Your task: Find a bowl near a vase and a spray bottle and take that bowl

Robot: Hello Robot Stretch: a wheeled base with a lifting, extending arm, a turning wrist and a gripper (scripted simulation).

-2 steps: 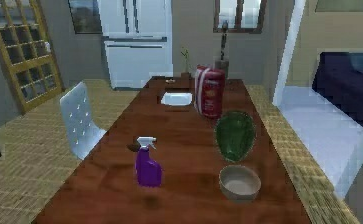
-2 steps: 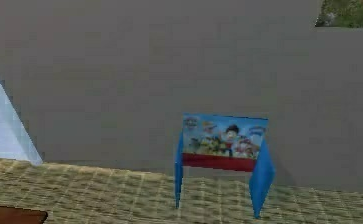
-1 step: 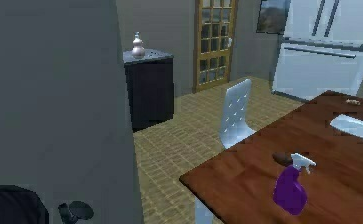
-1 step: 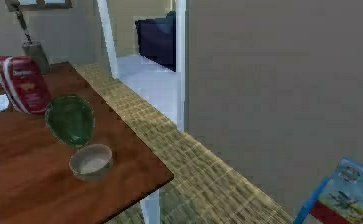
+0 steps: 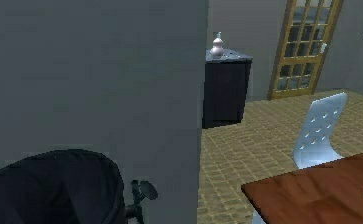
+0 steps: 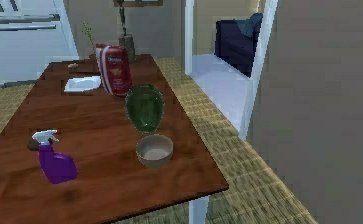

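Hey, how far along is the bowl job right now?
Finding looks done: the tan bowl sits on the wooden table beside the green vase, with the purple spray bottle nearby. In hand: seemingly lining up alongside the table. Left: taking the bowl, which rests on the tabletop.

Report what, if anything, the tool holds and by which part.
Cannot be told. The bowl rests on the wooden table beside the green vase, with the purple spray bottle farther left.
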